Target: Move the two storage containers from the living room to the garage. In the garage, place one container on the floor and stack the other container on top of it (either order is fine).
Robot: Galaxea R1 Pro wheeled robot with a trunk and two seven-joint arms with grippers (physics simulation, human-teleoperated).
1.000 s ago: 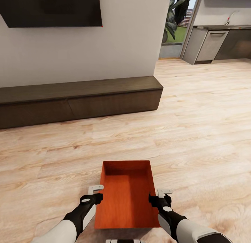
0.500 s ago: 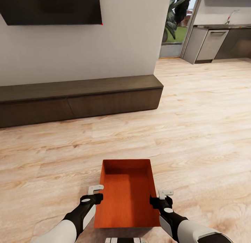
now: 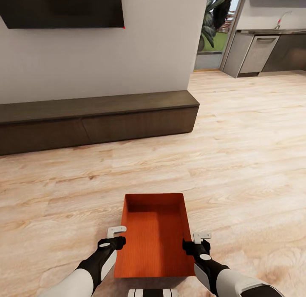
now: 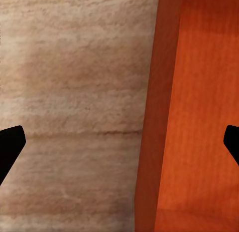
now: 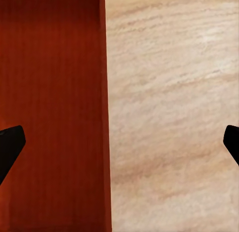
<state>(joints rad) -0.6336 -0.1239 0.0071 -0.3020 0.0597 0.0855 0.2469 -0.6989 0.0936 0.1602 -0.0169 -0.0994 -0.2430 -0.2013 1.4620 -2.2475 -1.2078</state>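
One orange-red storage container (image 3: pixel 154 235) lies open-topped and empty on the light wood plank floor (image 3: pixel 238 169) of the living room, right in front of me. My left gripper (image 3: pixel 115 236) is at its left long wall and my right gripper (image 3: pixel 198 241) at its right long wall. In the left wrist view the container's wall (image 4: pixel 152 117) runs between widely spread dark fingertips (image 4: pixel 10 147). In the right wrist view the container (image 5: pixel 50 92) likewise has its wall between spread fingertips (image 5: pixel 10 144). Both grippers are open, astride the walls.
A long dark low cabinet (image 3: pixel 97 118) runs along the white wall ahead, under a dark screen (image 3: pixel 61 9). At the back right are a glass door with a plant (image 3: pixel 210 33) and a grey kitchen counter (image 3: pixel 259 54). Open plank floor stretches to the right.
The container's far edge sits slightly higher in the head view than a second ago. The right gripper has shifted a little outward. The room has barely shifted.
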